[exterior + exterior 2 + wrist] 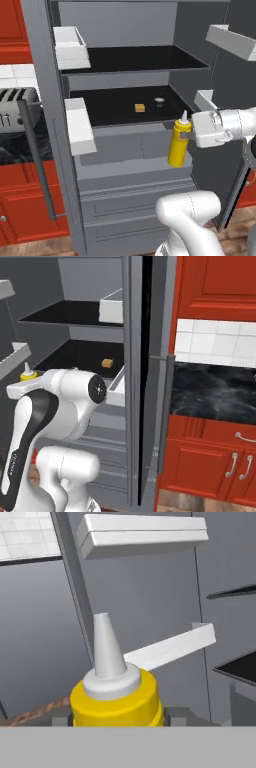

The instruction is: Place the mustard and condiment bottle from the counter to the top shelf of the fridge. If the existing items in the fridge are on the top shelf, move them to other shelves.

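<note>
My gripper (192,131) is shut on the mustard (178,144), a yellow squeeze bottle with a pale pointed nozzle. It hangs upright in front of the open fridge (125,165), level with the lower black shelf. In the hand view the mustard (115,694) stands close up between my fingers (175,716). Its cap (27,374) peeks over my arm in the right base view. The top shelf (135,57) is bare. The existing items, an orange block (140,107) and a white cup (159,101), sit on the shelf below it. The condiment bottle is in my gripper.
White door bins (72,47) line the left door, with its dark bar handle (35,150). Another bin (232,40) juts from the right door, close to my hand. Grey drawers (130,200) lie below the shelves. A toaster (15,107) stands on the black counter (215,391).
</note>
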